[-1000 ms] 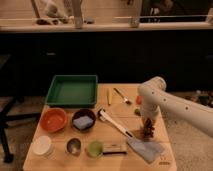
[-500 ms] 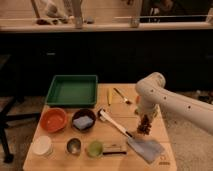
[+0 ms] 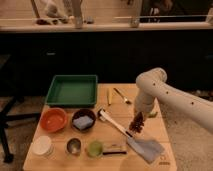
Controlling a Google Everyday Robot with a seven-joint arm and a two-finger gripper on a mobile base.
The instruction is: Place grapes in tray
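- Grapes (image 3: 136, 126): small dark reddish bunch, hanging right of the table's middle, toward the right edge. It sits just over the white handle of a long utensil (image 3: 115, 124).
- Gripper (image 3: 138, 118): at the top of the bunch, pointing down, with its fingers closed on the grapes. The detail of the fingers is hard to make out against the dark fruit.
- Arm (image 3: 170, 97): white, enters from the right edge of the view, bends at a rounded elbow over the right side of the table, then drops to the gripper.
- Tray (image 3: 51, 92): green, rectangular, at the far left corner of the table. It is well apart from the grapes.
- Orange bowl (image 3: 53, 120): near the left edge, just in front of the tray.
- Dark bowl (image 3: 83, 120): beside the orange bowl on its right, with a pale bluish item inside.
- Near edge, from the left corner: a white round container (image 3: 42, 146), a metal cup (image 3: 74, 146), a green cup (image 3: 95, 148).
- Blue-grey cloth (image 3: 148, 148): lies at the near right, at the end of the long utensil.
- Two thin utensils (image 3: 121, 96): lie near the far edge, between the tray and the arm.
- Table (image 3: 162, 162): light wood.
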